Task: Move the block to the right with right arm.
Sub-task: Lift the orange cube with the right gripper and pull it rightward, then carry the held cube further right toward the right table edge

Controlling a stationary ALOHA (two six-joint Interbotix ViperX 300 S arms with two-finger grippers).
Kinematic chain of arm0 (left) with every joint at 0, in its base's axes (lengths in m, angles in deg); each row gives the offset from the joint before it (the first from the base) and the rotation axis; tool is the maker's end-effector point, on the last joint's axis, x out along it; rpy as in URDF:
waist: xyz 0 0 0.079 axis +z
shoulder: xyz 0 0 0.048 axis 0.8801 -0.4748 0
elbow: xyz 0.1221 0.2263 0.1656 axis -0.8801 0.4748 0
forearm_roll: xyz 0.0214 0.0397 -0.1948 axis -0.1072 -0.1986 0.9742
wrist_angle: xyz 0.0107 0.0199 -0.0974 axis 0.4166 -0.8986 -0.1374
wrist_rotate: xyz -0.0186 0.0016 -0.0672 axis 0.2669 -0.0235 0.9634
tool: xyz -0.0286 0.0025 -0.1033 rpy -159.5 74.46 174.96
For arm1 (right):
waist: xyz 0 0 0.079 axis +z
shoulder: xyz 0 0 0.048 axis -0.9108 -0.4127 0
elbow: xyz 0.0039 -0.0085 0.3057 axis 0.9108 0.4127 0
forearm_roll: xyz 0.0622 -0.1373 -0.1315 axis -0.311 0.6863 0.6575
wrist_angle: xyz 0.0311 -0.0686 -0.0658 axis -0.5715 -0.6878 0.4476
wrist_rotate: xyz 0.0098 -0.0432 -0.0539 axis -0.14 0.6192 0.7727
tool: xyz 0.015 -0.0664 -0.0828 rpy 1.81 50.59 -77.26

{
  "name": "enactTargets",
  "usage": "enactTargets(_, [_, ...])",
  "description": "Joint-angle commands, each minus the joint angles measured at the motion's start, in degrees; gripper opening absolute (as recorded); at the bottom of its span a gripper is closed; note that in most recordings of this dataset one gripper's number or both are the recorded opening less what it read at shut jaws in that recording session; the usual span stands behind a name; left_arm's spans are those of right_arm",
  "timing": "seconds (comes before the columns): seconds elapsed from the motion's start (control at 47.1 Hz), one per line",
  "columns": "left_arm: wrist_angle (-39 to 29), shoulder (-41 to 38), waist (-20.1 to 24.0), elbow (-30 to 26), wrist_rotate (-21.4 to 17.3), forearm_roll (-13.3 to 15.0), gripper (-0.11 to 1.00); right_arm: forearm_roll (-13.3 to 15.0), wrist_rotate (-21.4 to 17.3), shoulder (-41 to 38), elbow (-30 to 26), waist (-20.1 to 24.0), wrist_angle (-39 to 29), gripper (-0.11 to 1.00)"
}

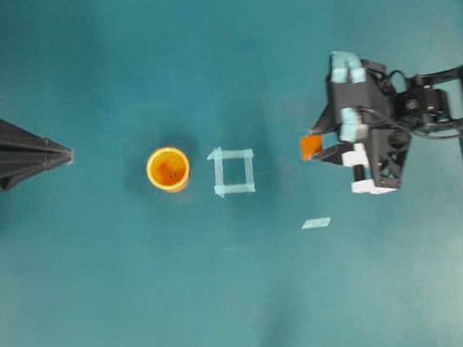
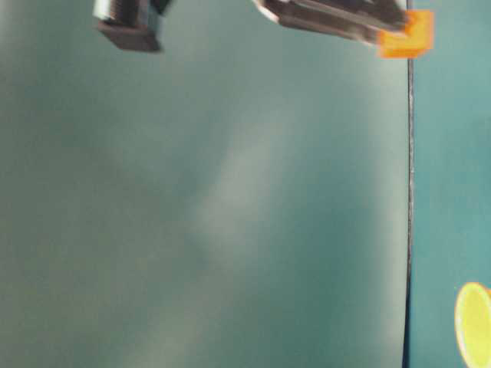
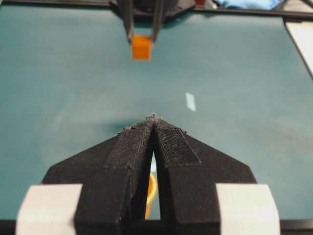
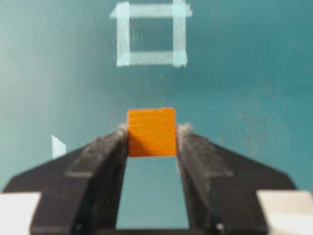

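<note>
The block [image 1: 310, 146], a small orange cube, sits between the fingers of my right gripper [image 1: 315, 145], to the right of the tape square. In the right wrist view both fingertips press against the sides of the block [image 4: 151, 131], so the right gripper is shut on it. From the left wrist view the block [image 3: 141, 47] shows far off between two dark fingers. It hangs well above the table. My left gripper [image 1: 68, 155] lies at the far left, its tips [image 3: 154, 117] together and holding nothing.
A yellow-orange cup [image 1: 168, 168] stands upright left of a pale tape square [image 1: 234, 171] at mid-table. A short strip of tape [image 1: 315, 223] lies nearer the front, right of the square. The teal table [image 1: 245, 305] spreads around them.
</note>
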Motion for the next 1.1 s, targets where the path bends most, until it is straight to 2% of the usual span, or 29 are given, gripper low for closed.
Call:
enactTargets(0.0, [0.4,-0.4,0.0,-1.8,0.0,-0.2,0.0,0.0,-0.1,3.8,-0.4,0.1,-1.4,0.4])
enactTargets(0.382, [0.4,-0.3,0.0,-1.8,0.0,-0.2,0.0,-0.2,-0.5,19.2,3.1,0.1,-12.3,0.4])
enactTargets(0.595, [0.4,-0.4,0.0,-1.8,0.0,-0.2,0.0,-0.2,-0.4,27.6,3.1,0.1,-21.1,0.4])
enactTargets(0.807, [0.4,-0.4,0.1,-1.8,0.0,-0.2,0.0,-0.3,-0.5,32.8,2.5,0.1,-30.1,0.4])
enactTargets(1.083, [0.4,-0.4,0.0,-1.8,0.0,-0.2,0.0,-0.5,-0.5,36.7,2.1,0.1,-34.8,0.4])
